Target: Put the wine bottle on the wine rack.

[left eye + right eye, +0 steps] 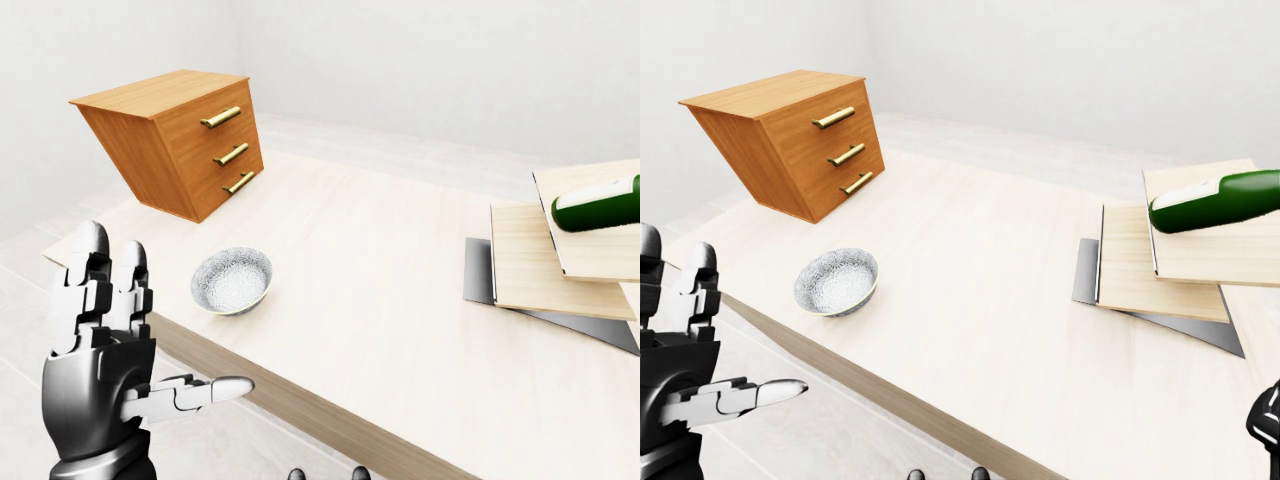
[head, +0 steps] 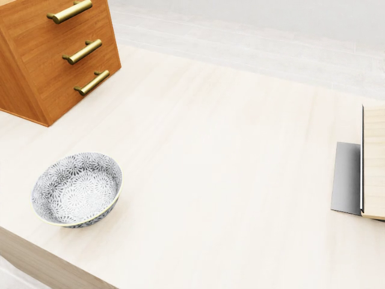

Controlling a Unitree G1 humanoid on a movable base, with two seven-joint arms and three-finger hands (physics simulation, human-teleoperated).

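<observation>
The green wine bottle lies on its side on the upper wooden panel of the wine rack, at the right edge of the right-eye view, with its right part cut off by the frame. The rack is stacked light wooden panels on a grey base. Only the rack's left edge shows in the head view. My left hand is open and empty at the lower left of the left-eye view, off the table's near edge, fingers upright and thumb pointing right. A dark bit of my right hand shows at the lower right corner.
A patterned blue-white bowl sits on the light wooden table near its lower-left edge. A wooden three-drawer cabinet with brass handles stands at the upper left. White walls and a pale floor surround the table.
</observation>
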